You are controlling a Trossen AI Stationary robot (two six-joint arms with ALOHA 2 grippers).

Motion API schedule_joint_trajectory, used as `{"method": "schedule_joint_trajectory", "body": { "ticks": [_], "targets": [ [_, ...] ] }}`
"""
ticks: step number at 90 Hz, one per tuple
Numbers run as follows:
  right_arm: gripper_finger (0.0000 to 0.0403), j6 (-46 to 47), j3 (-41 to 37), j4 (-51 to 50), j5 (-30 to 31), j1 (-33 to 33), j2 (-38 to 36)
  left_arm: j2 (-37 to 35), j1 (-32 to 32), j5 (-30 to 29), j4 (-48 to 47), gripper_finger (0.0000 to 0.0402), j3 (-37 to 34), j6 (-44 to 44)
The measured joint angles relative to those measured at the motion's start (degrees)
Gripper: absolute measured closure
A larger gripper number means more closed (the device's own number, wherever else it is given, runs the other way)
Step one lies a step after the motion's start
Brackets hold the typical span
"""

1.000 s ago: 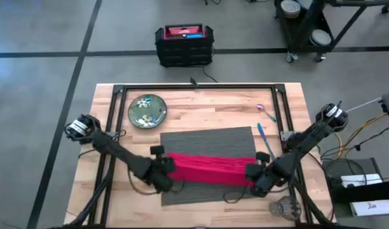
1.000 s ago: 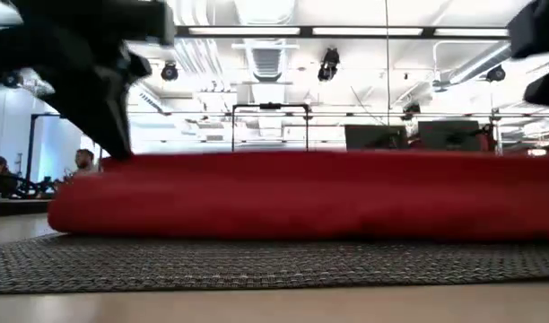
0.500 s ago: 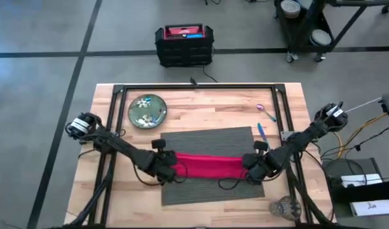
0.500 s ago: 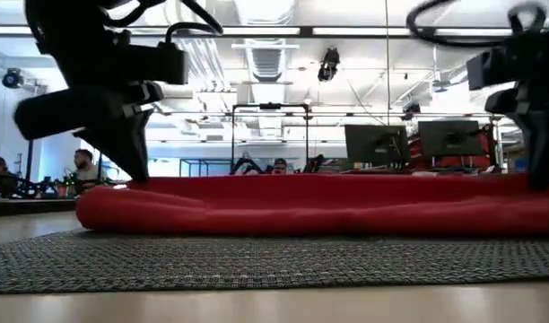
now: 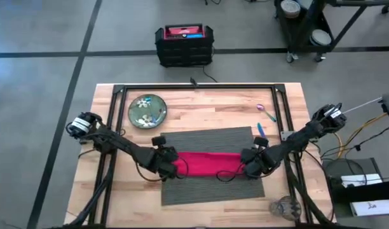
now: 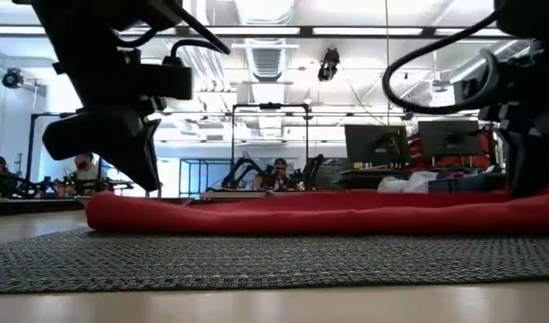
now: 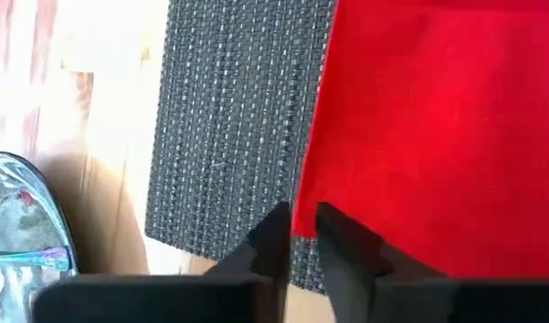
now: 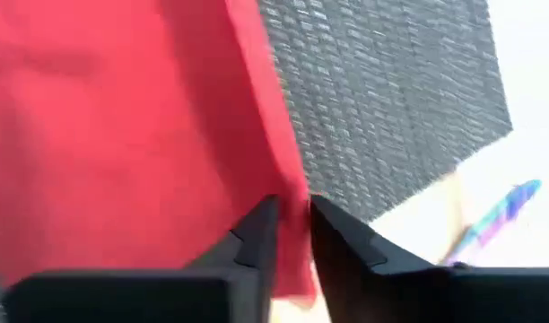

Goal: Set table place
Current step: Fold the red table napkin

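The red cloth napkin (image 5: pixel 210 164) lies as a long band across the dark grey ribbed rectangular placemat (image 5: pixel 210 141), its long axis running from my left side to my right. It sits directly between my two grippers, so neither arm is nearer; each is over one end. My left gripper (image 7: pixel 303 235) is slightly open over the napkin's left edge, and my right gripper (image 8: pixel 292 224) is slightly open over its right edge, both low over the placemat. Any coming move turns on keeping both ends level along that axis.

Counting on the light wood plank table (image 5: pixel 201 98): one placemat, one napkin, one round green flower-patterned plate (image 5: pixel 147 111) well apart at the far left corner, one thin blue utensil (image 5: pixel 260 130) and one thin purple utensil (image 5: pixel 266 112) beside the placemat's right edge, and one small clear glass (image 5: pixel 285 207) near the front right corner.
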Motion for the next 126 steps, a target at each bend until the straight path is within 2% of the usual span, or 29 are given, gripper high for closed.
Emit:
{"method": "schedule_joint_trajectory", "body": {
  "ticks": [19, 27, 36, 44, 50, 57, 66, 73, 86, 99, 115, 120, 126],
  "targets": [
    [0.0220, -2.34, 7.68, -14.70, -0.55, -0.83, -2.72, -3.14, 0.65, -0.52, -3.46, 0.0239, 4.32, 1.46],
    [0.0195, -6.32, 10.24, -14.07, -0.51, -0.81, -5.39, -5.30, 0.65, -1.03, 0.30, 0.0214, 5.04, 2.82],
    [0.0178, -14.86, 7.95, 1.73, -0.11, -0.80, -8.79, -6.02, 1.14, 3.97, 11.96, 0.0201, 2.52, 8.53],
    [0.0171, -22.07, 1.62, 20.58, -0.16, -1.92, -10.03, -4.59, 2.18, 10.79, 24.05, 0.0202, -1.52, 11.96],
    [0.0171, -25.98, -3.45, 35.03, -0.12, -3.81, -9.12, -3.05, 3.15, 13.04, 31.18, 0.0209, -4.92, 12.47],
    [0.0174, -28.52, -8.17, 48.12, -0.02, -6.60, -6.55, -1.22, 4.04, 14.14, 36.05, 0.0221, -8.19, 12.45],
    [0.0184, -29.46, -10.91, 56.83, -0.43, -10.50, -2.50, -0.44, 4.77, 14.20, 36.97, 0.0237, -11.06, 11.54],
    [0.0194, -29.48, -11.32, 56.59, -0.60, -13.12, 0.32, -0.40, 4.90, 14.23, 37.38, 0.0250, -12.77, 9.83],
    [0.0211, -29.17, -10.92, 53.17, -4.96, -15.66, 3.11, -0.65, 4.81, 14.19, 37.63, 0.0271, -14.78, 5.79],
    [0.0231, -27.28, -9.92, 41.16, -3.97, -16.11, 2.05, -0.81, 4.66, 14.85, 37.99, 0.0286, -15.86, 4.40],
    [0.0256, -25.96, -6.20, 21.33, -4.02, -16.11, -1.97, -0.81, 4.67, 15.10, 37.65, 0.0285, -16.05, 4.29],
    [0.0262, -25.94, -4.39, 21.46, -3.87, -16.13, -3.39, -0.79, 4.67, 15.08, 37.72, 0.0283, -15.83, 4.38],
    [0.0269, -26.78, -3.42, 26.23, -2.75, -16.20, -4.71, -0.73, 4.69, 15.08, 37.46, 0.0280, -15.45, 4.48]
  ]
}}
